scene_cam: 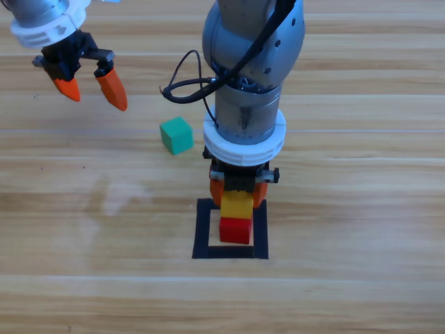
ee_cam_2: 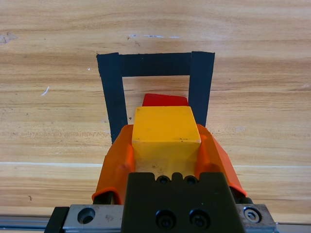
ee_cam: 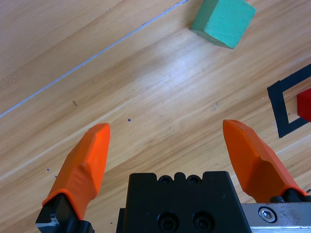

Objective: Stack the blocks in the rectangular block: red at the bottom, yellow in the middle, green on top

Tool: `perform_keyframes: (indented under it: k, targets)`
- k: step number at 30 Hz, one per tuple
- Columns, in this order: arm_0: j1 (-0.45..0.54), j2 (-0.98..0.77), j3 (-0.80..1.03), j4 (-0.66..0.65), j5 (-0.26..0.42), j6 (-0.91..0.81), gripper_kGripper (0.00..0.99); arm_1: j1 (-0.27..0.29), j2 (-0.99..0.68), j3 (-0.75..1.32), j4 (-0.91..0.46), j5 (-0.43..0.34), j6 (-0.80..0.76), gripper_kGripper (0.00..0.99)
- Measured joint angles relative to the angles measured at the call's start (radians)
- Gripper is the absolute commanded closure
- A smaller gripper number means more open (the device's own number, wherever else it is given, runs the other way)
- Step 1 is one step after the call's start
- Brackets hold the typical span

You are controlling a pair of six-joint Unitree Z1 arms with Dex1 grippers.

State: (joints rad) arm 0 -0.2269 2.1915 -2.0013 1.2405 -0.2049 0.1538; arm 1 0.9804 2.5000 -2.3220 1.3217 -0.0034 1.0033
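Observation:
Inside the black tape rectangular block (scene_cam: 202, 229) sits the red cube (scene_cam: 235, 230). Just above it is the yellow cube (scene_cam: 236, 203), with my right gripper (scene_cam: 238, 193) shut on it. The right wrist view shows the yellow cube (ee_cam_2: 166, 134) between the orange fingers (ee_cam_2: 118, 160), with only a sliver of the red cube (ee_cam_2: 164, 100) showing beyond it inside the tape outline (ee_cam_2: 112, 92). The teal-green cube (scene_cam: 176, 134) lies on the wood up and left of the rectangle. My left gripper (scene_cam: 90, 85) hangs open at the upper left, apart from the green cube (ee_cam: 222, 21).
The right arm's grey body (scene_cam: 250, 62) rises over the table's centre with a black cable (scene_cam: 182, 83) looping off its left side. Bare wooden table (scene_cam: 83, 264) spreads all around the rectangle.

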Motion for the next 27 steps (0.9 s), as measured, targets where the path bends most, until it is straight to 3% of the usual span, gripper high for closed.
perform_keyframes:
  k: [3,4,5,6,7,11,21,27]
  targets:
    - [0.000,0.000,0.000,0.000,0.000,0.000,0.000,0.000,0.002,-0.003,0.000,0.001,-0.003,0.942]
    - [0.000,0.000,0.000,0.000,0.000,0.000,0.000,0.000,0.003,-0.005,0.000,0.001,-0.004,0.823]
    - [0.000,0.000,0.000,0.000,0.000,0.000,0.000,0.000,0.005,-0.008,0.000,0.002,-0.007,0.588]
    - [0.000,0.000,0.000,0.000,0.000,0.000,0.000,0.000,0.008,-0.014,0.001,0.005,-0.010,0.272]
    - [0.000,0.000,0.000,0.000,0.000,0.000,0.000,0.000,0.011,-0.020,0.002,0.009,-0.010,0.071]
    - [0.000,0.000,0.000,0.000,-0.002,0.000,0.000,0.001,0.026,-0.047,0.019,0.030,-0.020,0.001]
    - [0.000,0.002,-0.001,0.000,-0.010,0.000,0.000,0.003,0.017,-0.089,0.060,0.027,-0.084,0.000]
    - [0.000,0.032,-0.136,0.001,-0.010,-0.018,0.000,0.005,-0.115,-0.083,0.062,-0.055,-0.216,0.001]
